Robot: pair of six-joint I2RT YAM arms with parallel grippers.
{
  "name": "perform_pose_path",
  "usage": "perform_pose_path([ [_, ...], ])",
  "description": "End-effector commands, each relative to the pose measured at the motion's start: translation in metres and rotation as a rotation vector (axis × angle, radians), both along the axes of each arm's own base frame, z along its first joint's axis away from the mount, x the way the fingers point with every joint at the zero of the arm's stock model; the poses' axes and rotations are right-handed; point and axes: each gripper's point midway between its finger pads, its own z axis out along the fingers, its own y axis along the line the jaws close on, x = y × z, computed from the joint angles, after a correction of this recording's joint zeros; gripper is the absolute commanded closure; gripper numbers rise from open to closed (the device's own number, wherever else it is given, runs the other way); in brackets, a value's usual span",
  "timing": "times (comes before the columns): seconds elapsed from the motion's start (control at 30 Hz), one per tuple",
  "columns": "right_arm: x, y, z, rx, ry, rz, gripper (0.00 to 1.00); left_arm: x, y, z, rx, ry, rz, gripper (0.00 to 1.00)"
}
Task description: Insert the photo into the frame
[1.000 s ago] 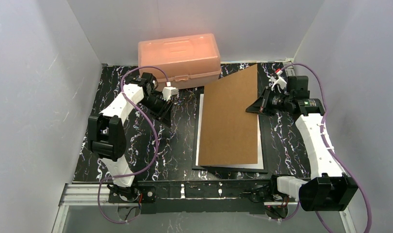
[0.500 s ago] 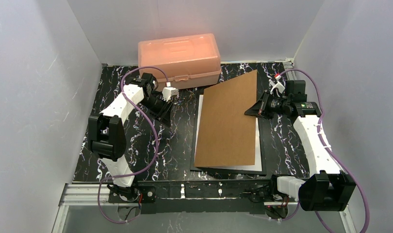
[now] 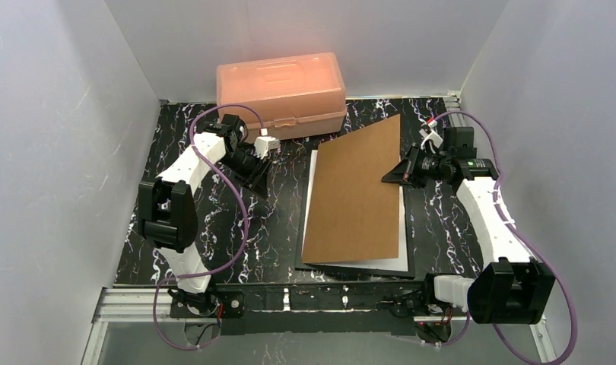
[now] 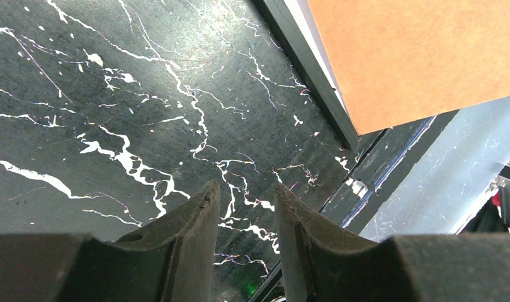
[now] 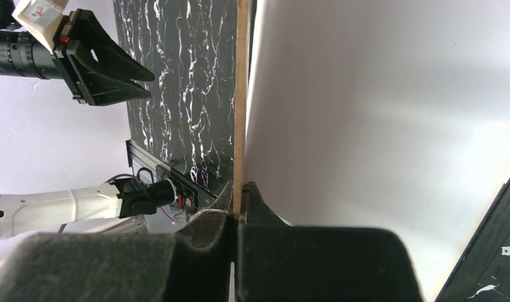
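Since one second ago, the brown backing board (image 3: 354, 198) has swung left and come lower over the frame (image 4: 314, 78), and the right gripper (image 3: 392, 175) has travelled left with it. The frame itself appears to have shifted slightly left on the table (image 3: 214, 228).

Frame: lying flat on the black marbled table, right of centre, its long sides running from near to far.

Contents: a white sheet (image 5: 378, 126) lies inside the frame, with narrow margins showing along the board's left, near and right edges. Whether this sheet is the photo face down cannot be determined, as only a plain white surface is visible.

Board: positioned over the white sheet, skewed so that its far right corner extends past the frame's far end. Its right long edge is raised; the right wrist view shows the board edge-on, with the white sheet falling away beneath it. Whether its left edge is in contact with the sheet cannot be confirmed.

Right gripper: jaws closed tight on the board's right edge, at the far half of that edge, one finger on each face.

Left gripper (image 4: 246, 189): well apart from the frame, to its left, pointed down at bare table. The jaws stand partly open with a narrow gap, and nothing is between them.

Peach plastic box (image 3: 282, 91): at the far edge of the table, lid closed, behind the left gripper.
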Motion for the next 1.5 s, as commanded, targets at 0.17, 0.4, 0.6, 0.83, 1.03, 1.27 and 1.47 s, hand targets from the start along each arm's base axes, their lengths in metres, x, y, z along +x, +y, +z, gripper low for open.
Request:
perform_pose_path([
  [0.17,0.012,0.002,-0.011,-0.008,-0.021,0.05,0.99,-0.004,0.001,0.002,-0.001,0.004,-0.006,0.65],
  [0.4,0.015,0.001,-0.019,-0.024,-0.008,0.071,0.99,-0.003,0.002,-0.001,0.006,0.008,-0.006,0.65],
  [0.6,0.02,0.003,-0.022,-0.016,-0.005,0.084,0.99,-0.002,0.003,-0.002,0.012,0.009,-0.007,0.66],
  [0.83,0.026,0.004,-0.017,-0.01,-0.025,0.093,0.99,0.0,0.004,-0.006,0.026,0.01,-0.008,0.66],
  [1.03,0.028,0.008,-0.017,0.013,-0.024,0.113,0.99,0.004,0.006,-0.018,0.046,0.018,0.009,0.67],
  [1.27,0.028,0.008,-0.024,0.018,-0.012,0.115,0.99,0.013,-0.014,-0.048,0.093,0.014,0.003,0.7],
  [1.47,0.034,0.006,-0.032,-0.006,0.005,0.12,0.99,0.018,-0.032,-0.063,0.116,0.013,-0.021,0.71],
])
